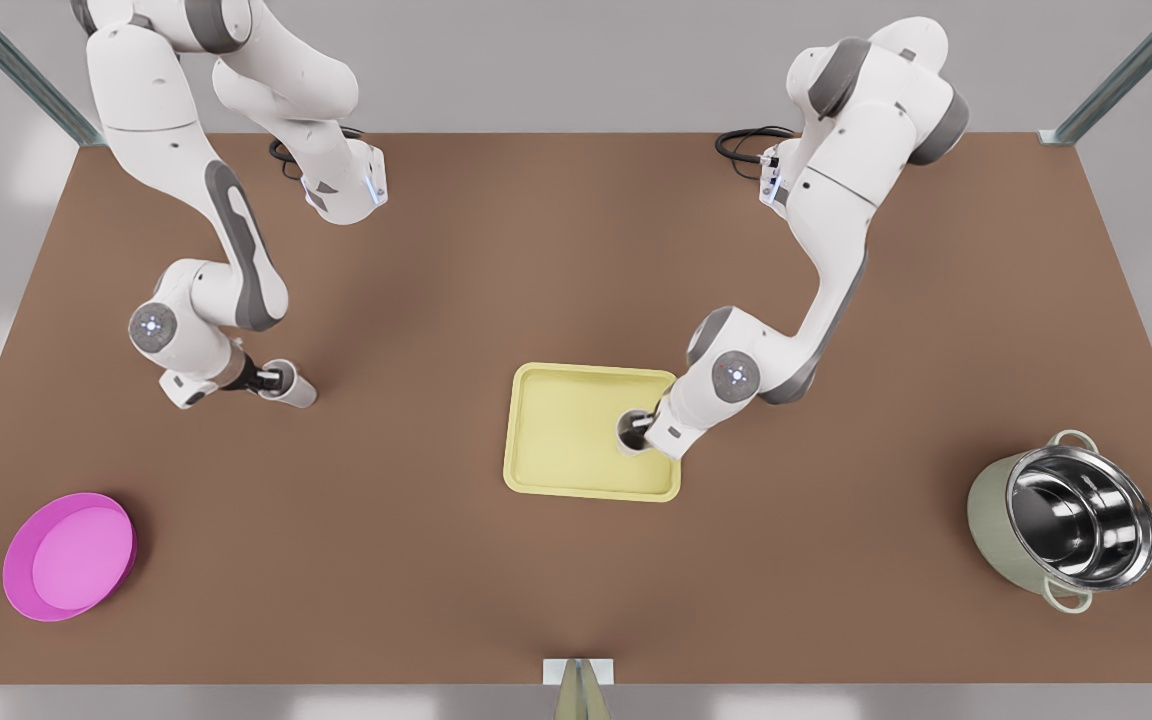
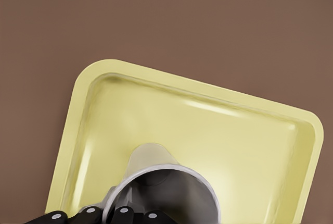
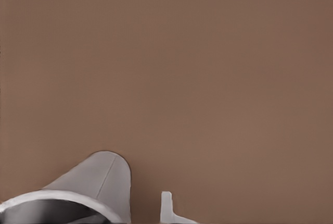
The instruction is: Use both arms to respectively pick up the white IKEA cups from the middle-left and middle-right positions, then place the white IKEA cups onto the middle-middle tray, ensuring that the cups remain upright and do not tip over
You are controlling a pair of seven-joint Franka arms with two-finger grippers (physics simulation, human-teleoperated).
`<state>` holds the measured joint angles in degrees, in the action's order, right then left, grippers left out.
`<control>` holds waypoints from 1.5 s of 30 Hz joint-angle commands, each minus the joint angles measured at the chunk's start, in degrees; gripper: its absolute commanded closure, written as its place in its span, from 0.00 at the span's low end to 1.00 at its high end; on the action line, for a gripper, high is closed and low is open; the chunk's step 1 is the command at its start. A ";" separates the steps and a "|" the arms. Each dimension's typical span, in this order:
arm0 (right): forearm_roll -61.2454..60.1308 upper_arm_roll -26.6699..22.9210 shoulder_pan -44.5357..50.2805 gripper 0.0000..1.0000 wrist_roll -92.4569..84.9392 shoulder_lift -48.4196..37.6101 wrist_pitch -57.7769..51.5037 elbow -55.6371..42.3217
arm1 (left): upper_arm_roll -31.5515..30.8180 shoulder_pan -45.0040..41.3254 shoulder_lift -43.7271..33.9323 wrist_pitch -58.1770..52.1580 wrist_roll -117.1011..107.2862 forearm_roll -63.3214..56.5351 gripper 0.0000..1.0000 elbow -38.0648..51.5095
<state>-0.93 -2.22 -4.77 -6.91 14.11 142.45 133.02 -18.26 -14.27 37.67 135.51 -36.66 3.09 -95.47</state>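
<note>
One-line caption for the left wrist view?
Left gripper holds a white cup upright over the pale yellow tray.

Front view: high overhead, facing down across whole table (image 1: 496,250); left wrist: close, looking down onto tray (image 2: 99,73), shared with front; right wrist: close above bare tabletop.

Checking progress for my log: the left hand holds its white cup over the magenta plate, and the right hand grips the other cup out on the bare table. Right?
Not the plate: the left wrist view shows the left hand holding its cup over the yellow tray. The right hand does grip the other cup on the table.
</note>
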 commanded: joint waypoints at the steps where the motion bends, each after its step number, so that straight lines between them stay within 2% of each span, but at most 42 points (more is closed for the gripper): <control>1: 0.05 0.11 0.11 0.68 -0.30 0.04 1.25 -0.21 | -0.02 -0.06 0.12 1.96 -12.82 -0.45 0.79 0.02; 2: 0.05 0.11 0.46 0.76 -0.30 0.04 1.25 -0.48 | -0.02 -0.06 0.12 1.96 -12.73 -0.54 0.77 -0.07; 3: 0.14 0.11 0.55 0.79 -0.30 -0.05 1.25 -0.74 | 0.07 0.03 0.21 1.96 -12.73 -0.80 0.77 -0.24; 8: 0.05 0.29 5.82 0.79 0.23 -0.31 -0.95 -7.15 | 0.07 0.03 1.18 2.75 -12.73 -1.25 0.71 -0.33; 9: -1.87 0.29 8.28 0.79 0.40 -0.14 -1.04 -9.09 | 0.07 0.21 1.18 2.75 -12.73 -1.69 0.65 -0.33; 10: -3.20 0.20 11.09 0.79 0.67 0.30 -1.04 -10.93 | 0.07 0.29 1.18 2.75 -12.73 -1.69 0.44 -0.33; 12: -6.18 0.20 15.75 0.79 0.76 1.88 -1.04 -13.49 | 0.07 0.29 1.18 2.75 -12.82 -1.69 0.15 -0.33; 14: -11.45 0.20 21.02 0.79 0.84 3.03 -0.95 -14.54 | 0.07 0.38 1.09 2.75 -13.26 -1.69 0.01 -0.33; 19: -19.19 0.20 29.73 0.79 1.02 6.80 -0.16 -20.86 | 0.07 0.56 -0.14 2.05 -14.93 -1.60 0.00 -0.42; 22: -19.46 0.20 33.16 0.79 1.11 11.99 -1.03 -29.56 | 0.25 1.26 -3.22 -5.50 -14.84 -1.60 0.00 0.46; 23: -19.37 0.29 33.86 0.79 0.84 14.09 -2.70 -33.07 | 0.42 1.35 -3.92 -10.07 -14.93 -1.69 0.00 2.04; 25: -19.90 1.78 34.13 0.79 0.84 19.28 -5.17 -40.03 | 1.39 2.23 -4.45 -37.66 -14.75 -6.52 0.00 16.18; 27: -19.90 2.13 34.74 0.79 1.11 21.13 -5.08 -40.82 | 1.22 8.81 -4.45 -55.16 -12.47 -6.61 0.00 27.52; 30: -19.90 2.31 35.18 0.79 1.11 23.15 -5.08 -40.73 | 1.13 16.90 -4.80 -66.68 3.68 -8.37 0.00 32.01; 31: -19.90 2.31 35.53 0.79 1.02 23.59 -5.08 -40.73 | 2.70 16.82 -9.00 -66.87 12.10 -9.50 0.00 30.62; 32: -19.99 2.31 35.88 0.79 1.02 23.86 -5.08 -40.73 | 8.75 13.32 -17.43 -65.72 23.62 -10.03 0.00 22.99; 34: -20.42 2.40 36.15 0.79 0.93 23.95 -5.08 -40.82 | 10.35 12.60 -23.78 -65.89 25.24 -10.21 0.00 22.43; 35: -20.86 2.66 36.15 0.70 1.11 23.95 -5.08 -41.08 | 10.35 12.60 -23.78 -66.86 27.26 -10.12 0.00 23.14; 36: -20.78 2.66 36.15 0.00 1.02 23.95 -5.08 -41.00 | 10.18 12.51 -23.17 -67.74 27.26 -9.95 0.00 23.75; 45: -20.86 2.66 36.24 0.00 0.58 23.42 -5.08 -41.35 | 8.25 13.04 -21.76 -67.92 27.17 -9.51 0.00 23.84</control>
<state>-19.92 0.43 31.38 -3.21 37.75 137.73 91.84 -9.97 -1.29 15.97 70.16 -25.02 -6.33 -71.66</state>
